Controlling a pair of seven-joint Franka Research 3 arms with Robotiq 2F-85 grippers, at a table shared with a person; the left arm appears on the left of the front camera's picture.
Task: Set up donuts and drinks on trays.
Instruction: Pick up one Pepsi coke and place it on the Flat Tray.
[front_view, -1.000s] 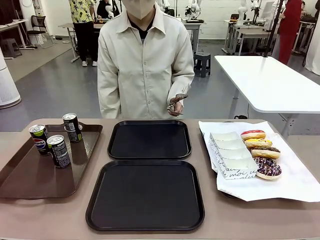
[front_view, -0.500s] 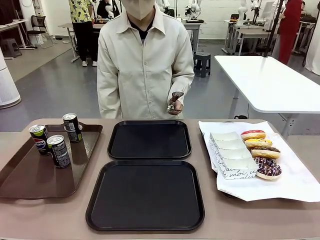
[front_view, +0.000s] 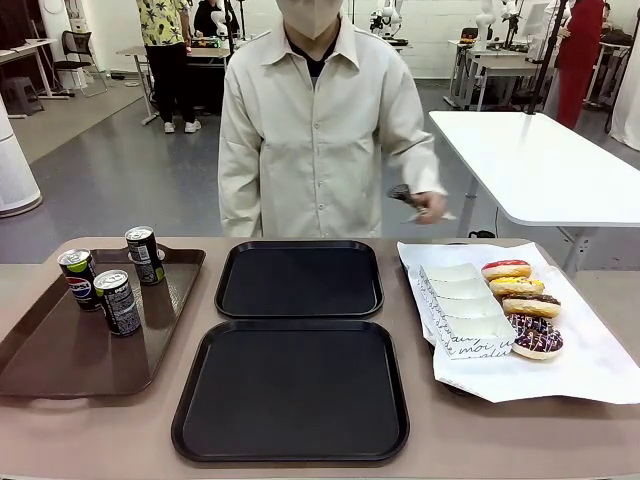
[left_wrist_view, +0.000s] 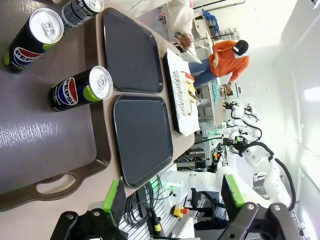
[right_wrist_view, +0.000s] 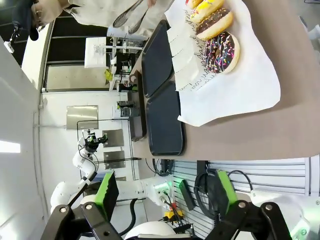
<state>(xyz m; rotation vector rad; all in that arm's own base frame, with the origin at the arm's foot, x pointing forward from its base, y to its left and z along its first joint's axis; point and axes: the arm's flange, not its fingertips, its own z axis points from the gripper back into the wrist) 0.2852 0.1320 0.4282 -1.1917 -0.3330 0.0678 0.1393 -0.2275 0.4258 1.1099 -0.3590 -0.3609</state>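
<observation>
Front view: person's hand (front_view: 428, 207) with metal tongs (front_view: 404, 193) has swung towards the iced ring donuts (front_view: 522, 305), so serving looks imminent; black square plastic trays (front_view: 298, 280) bare, slim dark cans (front_view: 118, 301) on brown tray (front_view: 70, 352), left gripper (left_wrist_view: 172, 194) and right gripper (right_wrist_view: 166, 189) spread, empty.

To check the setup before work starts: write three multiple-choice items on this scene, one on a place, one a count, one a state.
1. Where do the soda cans stand?
A. on the brown tray
B. on the floor
C. on a shelf

2. How many donuts lie on the white paper?
A. two
B. four
C. six

3. How is the left gripper?
A. shut on a can
B. shut on a donut
C. open, holding nothing

1 A: all three cans stand on the brown tray.
2 B: four iced donuts lie in a row.
3 C: its green pads stand wide apart, nothing between.
</observation>
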